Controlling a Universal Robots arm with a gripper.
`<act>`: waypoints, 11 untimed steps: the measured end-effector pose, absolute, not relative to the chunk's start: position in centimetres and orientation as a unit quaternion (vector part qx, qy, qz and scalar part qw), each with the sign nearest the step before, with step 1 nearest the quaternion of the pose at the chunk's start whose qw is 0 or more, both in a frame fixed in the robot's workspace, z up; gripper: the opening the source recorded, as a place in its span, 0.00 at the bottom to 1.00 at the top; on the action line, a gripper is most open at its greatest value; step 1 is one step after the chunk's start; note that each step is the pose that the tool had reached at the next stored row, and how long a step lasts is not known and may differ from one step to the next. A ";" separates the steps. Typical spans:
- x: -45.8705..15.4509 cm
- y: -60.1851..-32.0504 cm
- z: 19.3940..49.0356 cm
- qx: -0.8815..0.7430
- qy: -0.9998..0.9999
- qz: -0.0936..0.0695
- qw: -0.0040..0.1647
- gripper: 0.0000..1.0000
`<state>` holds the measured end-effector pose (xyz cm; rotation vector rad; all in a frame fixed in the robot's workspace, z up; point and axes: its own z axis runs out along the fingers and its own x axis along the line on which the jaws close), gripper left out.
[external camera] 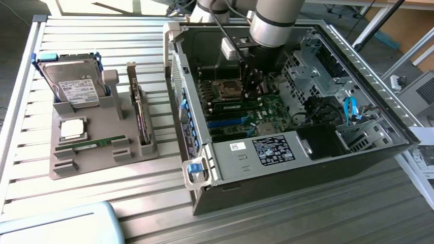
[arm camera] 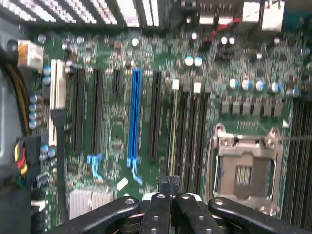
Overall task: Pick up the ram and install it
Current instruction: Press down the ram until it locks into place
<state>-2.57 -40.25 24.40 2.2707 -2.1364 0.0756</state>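
A long thin green ram stick (external camera: pixel 234 106) stands on edge in a memory slot of the motherboard (external camera: pixel 271 109), beside the empty processor socket (external camera: pixel 227 89). In the wrist view I see this ram stick (arm camera: pixel 173 131) from its top edge, in the first of several parallel slots. My gripper (external camera: pixel 252 90) hangs inside the open computer case, just above the board. Its black fingers are shut together, and the gripper (arm camera: pixel 169 185) sits over one end of the stick with nothing between them. A second green ram stick (external camera: pixel 91 144) lies in the grey holder tray (external camera: pixel 68 170).
The tray also carries a hard drive (external camera: pixel 74 86), a silver-topped processor chip (external camera: pixel 73 129) and an upright expansion card (external camera: pixel 139 112). The case walls (external camera: pixel 178 66), drive cages (external camera: pixel 308 68) and blue cables (external camera: pixel 350 109) hem the gripper in. A blue-grey box (external camera: pixel 61 226) sits at the front.
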 end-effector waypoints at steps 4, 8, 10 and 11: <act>-4.5 -40.3 24.4 0.728 -0.685 0.027 0.009 0.11; -6.4 -40.3 24.4 0.728 -0.685 0.029 0.007 0.11; -6.9 -40.3 24.3 0.728 -0.685 0.029 0.007 0.11; -7.0 -40.2 24.3 0.728 -0.685 0.029 0.007 0.11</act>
